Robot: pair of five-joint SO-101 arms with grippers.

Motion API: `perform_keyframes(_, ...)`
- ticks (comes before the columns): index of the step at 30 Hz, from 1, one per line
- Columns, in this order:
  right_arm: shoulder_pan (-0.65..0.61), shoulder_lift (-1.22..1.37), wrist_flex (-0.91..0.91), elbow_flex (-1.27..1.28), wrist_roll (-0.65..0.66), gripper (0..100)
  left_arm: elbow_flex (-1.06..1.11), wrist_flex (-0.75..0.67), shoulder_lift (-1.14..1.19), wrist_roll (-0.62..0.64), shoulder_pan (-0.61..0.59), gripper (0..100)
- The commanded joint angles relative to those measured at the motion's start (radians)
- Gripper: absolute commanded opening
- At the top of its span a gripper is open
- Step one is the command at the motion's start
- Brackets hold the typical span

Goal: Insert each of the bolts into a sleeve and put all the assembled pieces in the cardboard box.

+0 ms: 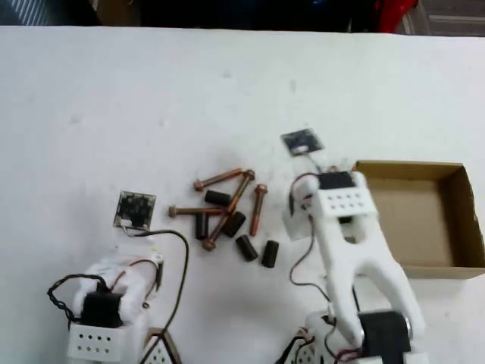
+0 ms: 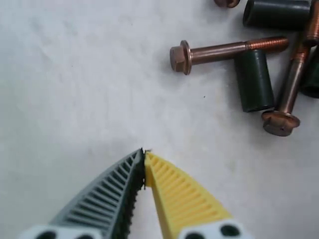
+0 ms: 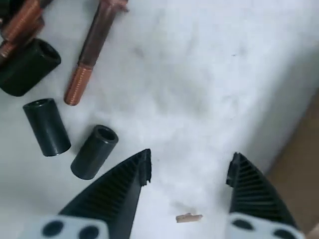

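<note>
Left claw (image 2: pixel 144 153) is pinched shut on nothing, its grey and yellow tips touching just over the white table (image 2: pixel 75 74). Ahead of those tips, apart from them, lies a copper bolt (image 2: pixel 227 51) with a dark sleeve (image 2: pixel 254 79) just beside its threaded end. Right claw (image 3: pixel 189 167) gapes wide and holds nothing. Two loose sleeves (image 3: pixel 93 152) lie just outside one finger, another bolt (image 3: pixel 92 52) lies beyond them, and the cardboard box (image 3: pixel 306 149) sits past the other finger.
</note>
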Motion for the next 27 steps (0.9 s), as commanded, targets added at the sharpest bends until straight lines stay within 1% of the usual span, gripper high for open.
perform_keyframes(1,-0.071,0.025,0.002,-0.048,-0.075,24.6,-0.002,-0.021,-0.008,0.005,0.012,2)
perform_keyframes(4,-0.117,0.025,0.002,-0.049,-0.127,24.6,-0.002,-0.021,-0.008,0.005,0.012,2)
perform_keyframes(7,-0.171,0.027,0.007,-0.048,-0.133,24.6,-0.002,-0.021,-0.008,0.005,0.012,2)
perform_keyframes(11,-0.242,0.027,0.067,-0.051,-0.155,24.7,-0.002,-0.021,-0.008,0.005,0.012,2)
perform_keyframes(16,-0.314,0.028,0.114,-0.051,-0.390,24.8,-0.002,-0.021,-0.008,0.005,0.012,2)
perform_keyframes(19,-0.323,0.028,0.110,-0.049,-0.480,25.0,-0.002,-0.021,-0.008,0.005,0.012,2)
perform_keyframes(23,-0.325,0.027,0.108,-0.049,-0.479,25.1,-0.002,-0.021,-0.008,0.005,0.012,2)
perform_keyframes(27,-0.317,0.027,0.048,-0.044,-0.480,24.8,-0.002,-0.021,-0.008,0.005,0.012,2)
